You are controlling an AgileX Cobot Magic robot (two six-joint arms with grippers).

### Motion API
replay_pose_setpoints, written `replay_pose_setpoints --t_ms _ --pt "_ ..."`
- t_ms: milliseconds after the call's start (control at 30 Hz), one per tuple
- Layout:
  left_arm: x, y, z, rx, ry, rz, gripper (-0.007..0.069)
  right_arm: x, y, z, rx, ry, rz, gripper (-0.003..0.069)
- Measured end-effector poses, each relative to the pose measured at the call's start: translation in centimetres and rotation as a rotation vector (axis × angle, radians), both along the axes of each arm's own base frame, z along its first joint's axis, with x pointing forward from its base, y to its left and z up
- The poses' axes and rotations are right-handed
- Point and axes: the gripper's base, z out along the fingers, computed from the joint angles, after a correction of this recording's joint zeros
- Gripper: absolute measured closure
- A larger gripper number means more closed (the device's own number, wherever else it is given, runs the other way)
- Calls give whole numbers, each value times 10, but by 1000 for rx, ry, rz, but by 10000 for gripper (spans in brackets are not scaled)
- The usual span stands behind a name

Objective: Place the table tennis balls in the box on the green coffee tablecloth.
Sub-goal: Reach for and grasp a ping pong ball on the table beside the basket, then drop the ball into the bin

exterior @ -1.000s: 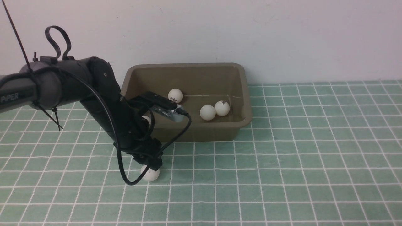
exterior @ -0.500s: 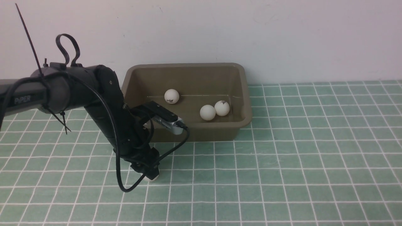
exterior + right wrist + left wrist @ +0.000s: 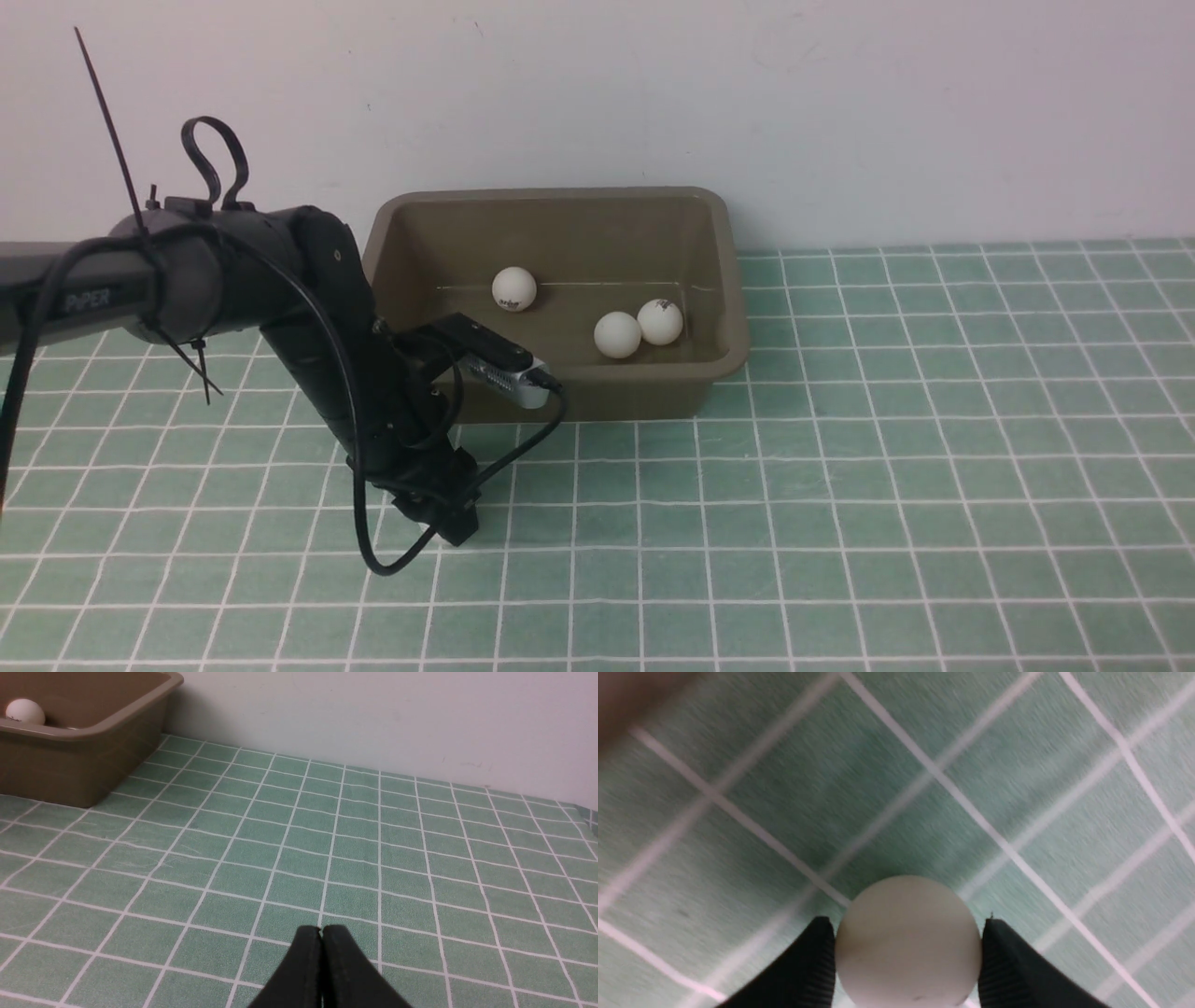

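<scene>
The olive-brown box (image 3: 551, 198) stands on the green coffee tablecloth (image 3: 840, 467) against the wall. Three table tennis balls lie inside it: one (image 3: 514, 288) toward its left and a touching pair (image 3: 617, 334) (image 3: 661, 321) at its right. My left gripper (image 3: 453, 527) is down on the cloth just in front of the box's left corner. In the left wrist view another white ball (image 3: 908, 952) sits between the two black fingers of that gripper (image 3: 906, 920), both pads against its sides. The front view hides this ball behind the gripper. My right gripper (image 3: 321, 933) is shut and empty above bare cloth.
A white wall runs directly behind the box. The right wrist view shows the box's corner (image 3: 93, 732) with one ball (image 3: 25, 711) in it. The left arm's cable (image 3: 373, 551) loops down onto the cloth beside the gripper.
My left arm has come down over the ball on the cloth, which now is covered in the front view. The jaws have narrowed onto it. The left ball inside the box shifted slightly.
</scene>
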Motion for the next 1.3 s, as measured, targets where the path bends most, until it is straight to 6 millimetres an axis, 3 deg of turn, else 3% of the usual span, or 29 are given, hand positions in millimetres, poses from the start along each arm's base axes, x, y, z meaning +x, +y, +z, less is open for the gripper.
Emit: replay_pose_setpoints --t_ms 233,400,433,500,667,800,900,1133,1233,1300 --pt "-7 -3 16 -25 150 -64 272 0 0 0 0 0 0 676" --pt "10 -11 62 -90 15 -83 272 0 0 0 1 1 0 676" --pt "18 -14 88 -116 -72 -97 272 0 0 0 1 1 0 676" --pt "27 -17 116 -151 -169 -102 272 0 0 0 1 1 0 676" --pt "46 -21 143 -192 -382 -50 272 0 0 0 1 1 0 676" --pt "63 -21 141 -198 -520 13 272 0 0 0 2 1 0 676" --pt "80 -20 124 -172 -590 47 272 0 0 0 2 1 0 676" --pt "92 -22 79 -122 -493 23 267 0 0 0 2 1 0 676" --pt "92 -22 70 -113 -465 12 205 0 0 0 2 1 0 676" --pt "93 -22 68 -111 -461 10 112 0 0 0 2 1 0 676"
